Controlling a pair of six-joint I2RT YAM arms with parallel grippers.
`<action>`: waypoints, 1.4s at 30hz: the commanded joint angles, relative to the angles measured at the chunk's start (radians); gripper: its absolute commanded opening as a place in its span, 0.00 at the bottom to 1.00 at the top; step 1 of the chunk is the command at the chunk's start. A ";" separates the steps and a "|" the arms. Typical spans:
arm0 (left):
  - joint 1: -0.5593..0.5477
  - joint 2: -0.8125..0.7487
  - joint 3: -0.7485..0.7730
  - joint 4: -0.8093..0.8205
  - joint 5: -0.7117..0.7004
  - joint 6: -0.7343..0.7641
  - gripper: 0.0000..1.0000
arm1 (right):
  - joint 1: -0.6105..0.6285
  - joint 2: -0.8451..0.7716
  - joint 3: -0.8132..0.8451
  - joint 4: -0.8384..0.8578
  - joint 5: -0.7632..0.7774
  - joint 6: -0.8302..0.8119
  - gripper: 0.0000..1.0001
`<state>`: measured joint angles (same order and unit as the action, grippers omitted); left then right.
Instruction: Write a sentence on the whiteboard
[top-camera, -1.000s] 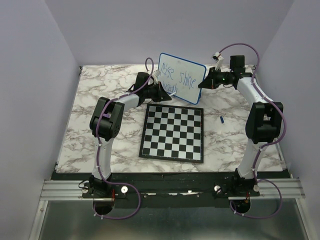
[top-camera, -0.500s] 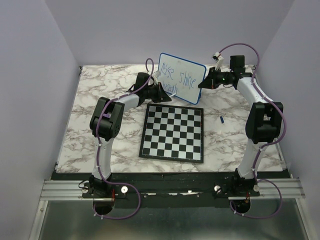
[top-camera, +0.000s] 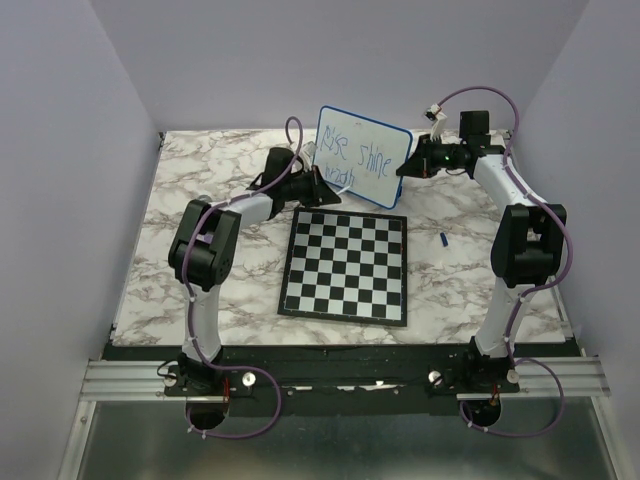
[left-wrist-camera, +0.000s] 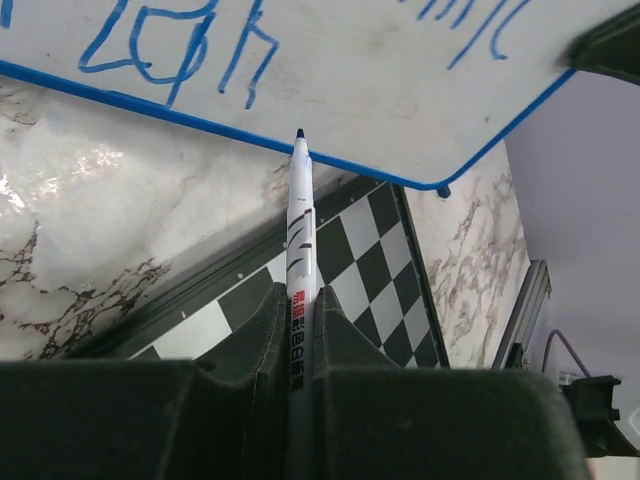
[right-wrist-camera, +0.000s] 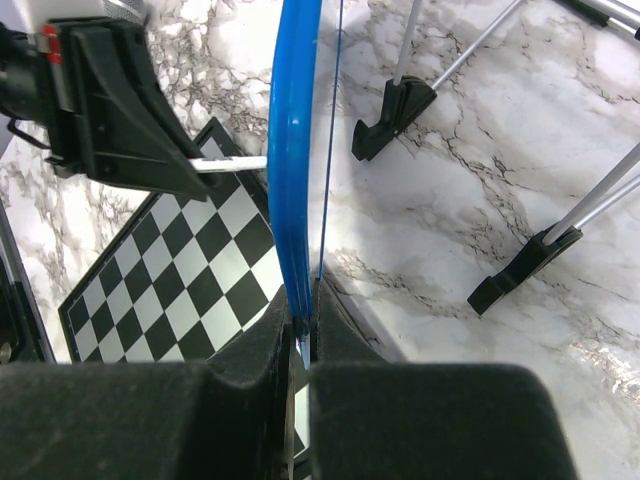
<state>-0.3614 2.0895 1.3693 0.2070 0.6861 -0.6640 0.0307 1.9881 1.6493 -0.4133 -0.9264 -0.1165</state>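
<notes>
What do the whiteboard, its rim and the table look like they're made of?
The whiteboard: smooth white coated panel, likely; flat, even surface. Its rim: blue plastic, probably, with a moulded sheen. The table: marble pattern with glossy glare; stone or printed laminate, cannot tell.

Robot lab booth: plain walls (top-camera: 60, 150), marble-print table (top-camera: 440, 290), aluminium mounting rail (top-camera: 350, 378)

Marble table (top-camera: 180, 220): chessboard (top-camera: 345, 265) flat centre, whiteboard (top-camera: 368, 172) on feet behind, small blue item (top-camera: 443, 239) (perhaps cap) rightward.

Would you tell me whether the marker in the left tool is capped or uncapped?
Uncapped: the white marker pen shows its bare dark tip at the blue-rimmed whiteboard's lower edge.
</notes>
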 joint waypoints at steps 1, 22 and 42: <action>0.006 -0.118 -0.084 0.124 0.006 -0.019 0.00 | 0.005 0.011 -0.003 -0.009 -0.037 -0.003 0.00; 0.019 -0.177 -0.236 0.313 -0.033 -0.083 0.00 | 0.005 0.008 -0.005 -0.009 -0.037 -0.005 0.00; 0.019 -0.169 -0.233 0.289 -0.040 -0.054 0.00 | 0.003 0.009 -0.005 -0.009 -0.037 -0.006 0.00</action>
<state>-0.3450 1.9469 1.1381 0.4808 0.6640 -0.7441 0.0307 1.9881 1.6493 -0.4137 -0.9268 -0.1165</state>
